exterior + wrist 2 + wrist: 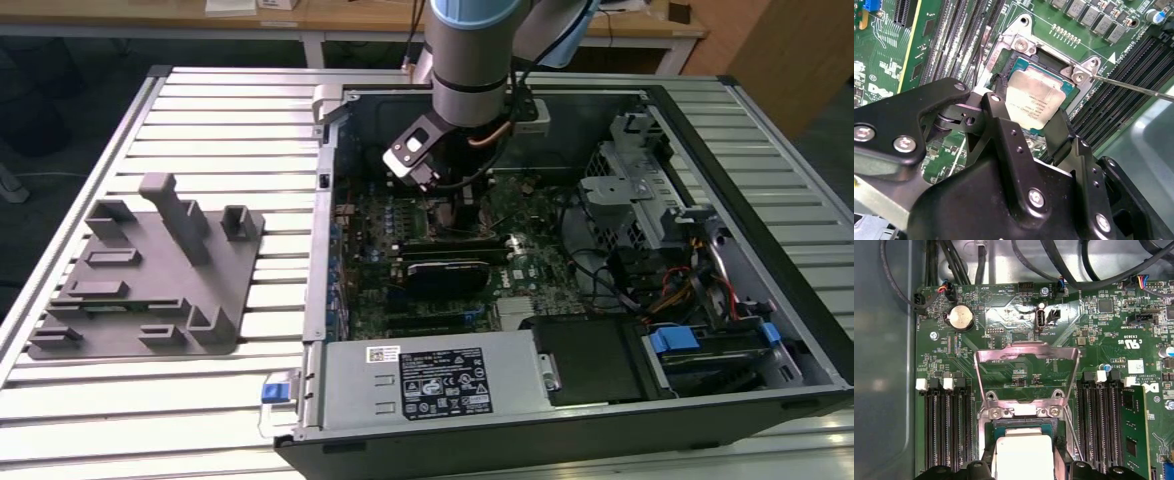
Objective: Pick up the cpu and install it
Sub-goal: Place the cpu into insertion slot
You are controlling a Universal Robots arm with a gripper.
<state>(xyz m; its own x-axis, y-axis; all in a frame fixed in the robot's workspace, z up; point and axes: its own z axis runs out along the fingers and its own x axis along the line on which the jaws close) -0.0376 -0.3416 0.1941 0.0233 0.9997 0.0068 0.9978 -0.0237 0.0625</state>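
The cpu (1036,97), a flat square chip with a silver top and a thin teal rim, sits low over the open socket (1019,55) on the green motherboard. In the first wrist view the cpu (1021,452) lies just below the raised metal load plate (1026,354). My gripper (1029,111) has a black finger against each of two opposite edges of the chip and is shut on it. In the exterior view the gripper (461,195) reaches down inside the open computer case (747,130).
Memory slots (944,430) flank the socket, and a thin socket lever (1134,87) sticks out beside it. A black card (447,270), the power supply (427,385) and a drive cage (627,190) crowd the case. A grey fixture tray (147,280) lies at the exterior view's left.
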